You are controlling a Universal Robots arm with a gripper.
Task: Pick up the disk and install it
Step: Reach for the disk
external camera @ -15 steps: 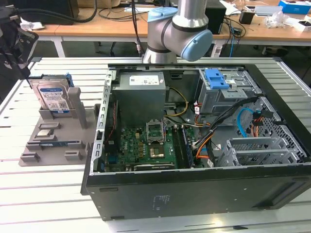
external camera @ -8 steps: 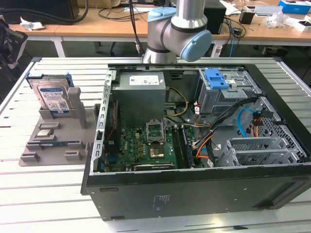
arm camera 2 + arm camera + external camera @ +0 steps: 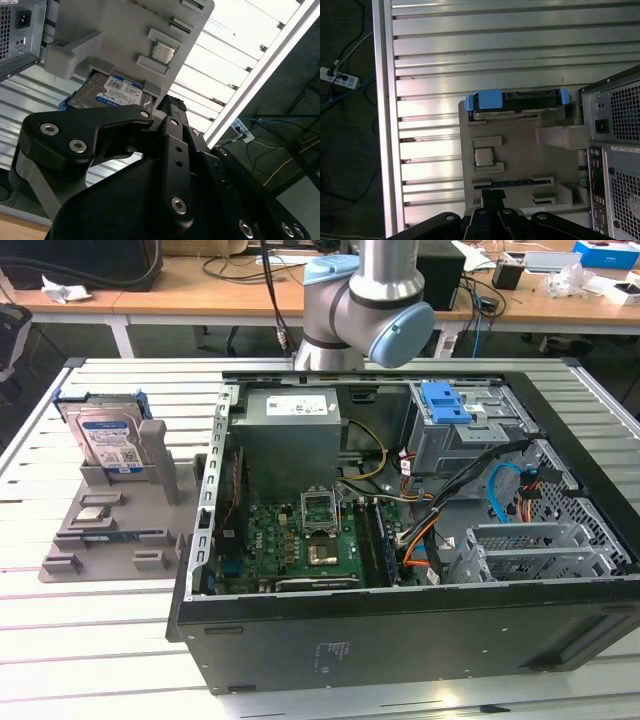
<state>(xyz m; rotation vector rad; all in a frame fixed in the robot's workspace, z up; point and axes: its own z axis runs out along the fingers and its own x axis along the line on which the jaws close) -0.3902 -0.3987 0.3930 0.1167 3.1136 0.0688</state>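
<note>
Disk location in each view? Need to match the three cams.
Exterior view: disk stands upright in the gray holder, at the exterior view's left, outside the computer case.
Second wrist view: disk label showing, against the holder.
First wrist view: disk edge-on along the holder.
Shared landmark: square chip on the holder.

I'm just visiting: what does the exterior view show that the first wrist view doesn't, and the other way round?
Exterior view: the computer case's open inside, with its green motherboard, cables and a blue bracket, plus the arm's grey joints.
First wrist view: the case's rear panel with a power socket, and a power strip on the floor.
Both: the disk standing on edge in the grey holder, the small square chip lying on it, and the slatted metal table.
</note>
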